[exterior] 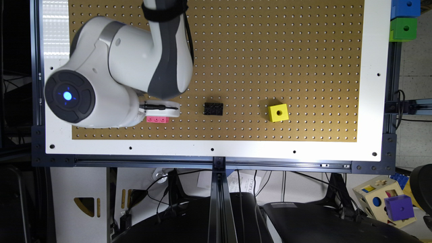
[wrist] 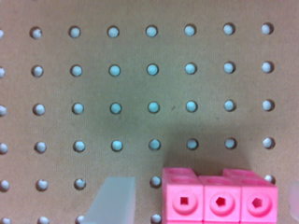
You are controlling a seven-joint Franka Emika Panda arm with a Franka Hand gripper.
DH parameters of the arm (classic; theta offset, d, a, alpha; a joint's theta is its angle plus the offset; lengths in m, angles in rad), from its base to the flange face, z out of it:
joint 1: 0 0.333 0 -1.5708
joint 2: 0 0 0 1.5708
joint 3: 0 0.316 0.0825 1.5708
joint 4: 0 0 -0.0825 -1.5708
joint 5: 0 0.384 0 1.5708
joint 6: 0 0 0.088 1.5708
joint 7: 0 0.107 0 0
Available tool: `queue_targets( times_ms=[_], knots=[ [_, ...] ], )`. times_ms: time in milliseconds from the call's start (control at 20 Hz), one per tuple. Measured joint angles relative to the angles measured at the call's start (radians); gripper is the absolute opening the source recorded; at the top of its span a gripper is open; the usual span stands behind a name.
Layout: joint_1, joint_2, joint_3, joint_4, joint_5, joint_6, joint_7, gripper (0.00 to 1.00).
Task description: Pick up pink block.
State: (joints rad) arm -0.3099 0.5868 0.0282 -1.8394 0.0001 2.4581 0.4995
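Observation:
The pink block (exterior: pixel 157 119) lies on the brown pegboard (exterior: pixel 256 50) near its front edge, at the exterior view's left. It is a small bright pink brick, and in the wrist view the pink block (wrist: pixel 219 200) shows three square faces, each with a round socket. My gripper (exterior: pixel 162 108) hangs right above it, partly covering it. In the wrist view my gripper (wrist: pixel 205 205) is open. One pale fingertip (wrist: pixel 117 200) stands beside one end of the block with a small gap, and a sliver of the other finger shows past the opposite end.
A black studded brick (exterior: pixel 213 108) sits to the exterior view's right of the pink block. Farther right is a yellow cube (exterior: pixel 278 112) with a round hole. The arm's large white body (exterior: pixel 111 71) overhangs the board's left part. A white frame (exterior: pixel 216 148) borders the board.

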Motion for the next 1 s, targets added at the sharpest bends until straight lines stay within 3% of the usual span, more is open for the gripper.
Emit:
queue_targets(
  times_ms=[100, 250, 600, 650, 1000],
  knots=[
    [0.000, 0.014, 0.002, 0.001, 0.0000, 0.006, 0.000, 1.00],
    [0.002, 0.066, 0.005, 0.004, -0.0021, 0.061, 0.003, 1.00],
    [0.003, 0.070, 0.016, 0.011, -0.0026, 0.061, 0.007, 1.00],
    [0.003, 0.072, 0.017, 0.014, -0.0025, 0.061, 0.007, 0.00],
    [0.003, 0.071, 0.017, 0.014, -0.0025, 0.060, 0.007, 0.00]
  ],
)
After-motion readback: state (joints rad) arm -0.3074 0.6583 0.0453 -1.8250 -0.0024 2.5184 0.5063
